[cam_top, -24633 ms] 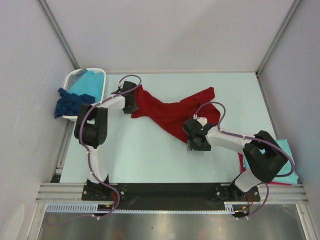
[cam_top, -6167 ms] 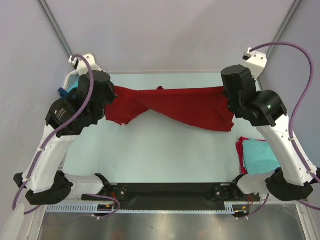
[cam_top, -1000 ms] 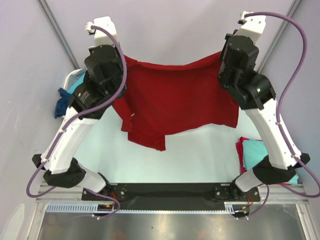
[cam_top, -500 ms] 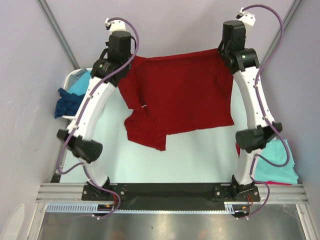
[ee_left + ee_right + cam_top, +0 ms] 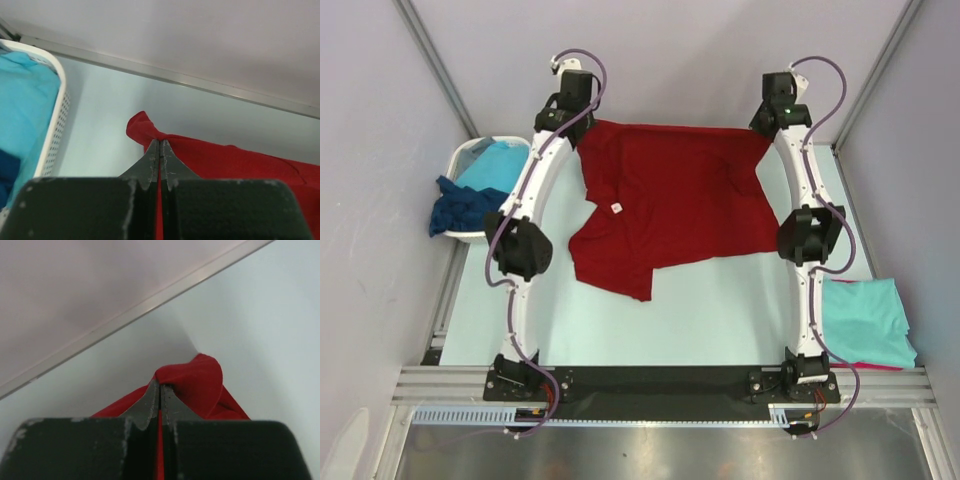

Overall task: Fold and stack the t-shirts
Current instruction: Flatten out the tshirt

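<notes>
- Basket (image 5: 56, 131), far left: a turquoise shirt (image 5: 498, 160) lies inside and a navy shirt (image 5: 460, 208) hangs over its near rim. Both are unfolded and waiting.
- Left arm: stretched nearly straight toward the far edge. The left gripper (image 5: 159, 142) is high over the surface (image 5: 720, 310) and clenched on the red shirt's far-left corner.
- Red shirt (image 5: 670, 200), centre: spread over the far half of the surface, with its far edge drawn straight between the two grippers. The left and near-left parts are rumpled and doubled over, and a small white tag (image 5: 616, 208) shows. No fold made yet; judged to be at the lay-flat step.
- Right arm: mirrors the left, at full reach. The right gripper (image 5: 160, 382) is pinched shut on the far-right corner, where the cloth bunches over its tips.
- Near right: a folded turquoise shirt (image 5: 865, 318) with a red sliver (image 5: 880, 367) under its near edge, probably the start of the stack.
- Estimate: under half done.
</notes>
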`<state>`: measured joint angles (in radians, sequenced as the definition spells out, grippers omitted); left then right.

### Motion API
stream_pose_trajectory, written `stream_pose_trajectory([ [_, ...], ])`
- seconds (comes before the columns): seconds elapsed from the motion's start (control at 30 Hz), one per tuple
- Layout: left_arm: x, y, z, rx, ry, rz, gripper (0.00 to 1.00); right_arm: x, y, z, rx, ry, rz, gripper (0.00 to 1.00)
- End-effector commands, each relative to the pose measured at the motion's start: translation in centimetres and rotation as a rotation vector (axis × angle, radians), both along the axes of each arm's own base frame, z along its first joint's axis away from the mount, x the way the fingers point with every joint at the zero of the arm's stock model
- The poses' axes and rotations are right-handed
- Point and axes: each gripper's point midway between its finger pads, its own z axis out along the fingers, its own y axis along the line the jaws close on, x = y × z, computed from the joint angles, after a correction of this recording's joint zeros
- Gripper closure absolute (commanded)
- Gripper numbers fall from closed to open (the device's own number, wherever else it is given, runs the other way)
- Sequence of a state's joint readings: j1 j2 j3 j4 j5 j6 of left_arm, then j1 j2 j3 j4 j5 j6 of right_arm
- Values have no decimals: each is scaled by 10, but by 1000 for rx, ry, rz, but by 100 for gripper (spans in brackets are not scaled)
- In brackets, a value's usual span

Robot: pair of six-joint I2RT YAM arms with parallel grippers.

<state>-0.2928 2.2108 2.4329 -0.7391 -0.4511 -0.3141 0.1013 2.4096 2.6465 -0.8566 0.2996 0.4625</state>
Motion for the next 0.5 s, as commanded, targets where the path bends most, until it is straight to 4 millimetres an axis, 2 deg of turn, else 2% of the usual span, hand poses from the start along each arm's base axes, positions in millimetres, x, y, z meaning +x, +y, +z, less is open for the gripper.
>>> stream_pose_trajectory([
  [0.0,29,15,8,-51,-78,31,100,20,-9,8,52,-75,-7,100],
  [0.03,32,16,5,-52,-76,30,100,23,-10,1,56,-67,-6,100],
  [0.07,39,18,-11,-52,-54,30,99,25,-13,-4,62,-61,-5,100],
  [0.1,43,20,-12,-55,-61,30,99,29,-14,-18,64,-46,-1,100],
  [0.17,51,24,-28,-58,-42,33,95,33,-15,-30,76,-32,6,100],
  [0.2,53,25,-28,-63,-45,31,91,37,-16,-39,81,-25,9,100],
  [0.23,55,26,-31,-68,-44,30,83,38,-16,-44,86,-20,17,89],
  [0.3,58,32,-36,-70,-42,42,73,41,-21,-52,90,-15,14,75],
  [0.33,59,35,-35,-74,-45,46,67,42,-20,-53,95,-17,18,62],
  [0.4,60,41,-33,-77,-50,55,54,44,-24,-50,96,-29,12,50],
  [0.47,59,46,-29,-84,-56,60,53,45,-25,-42,97,-46,15,38],
])
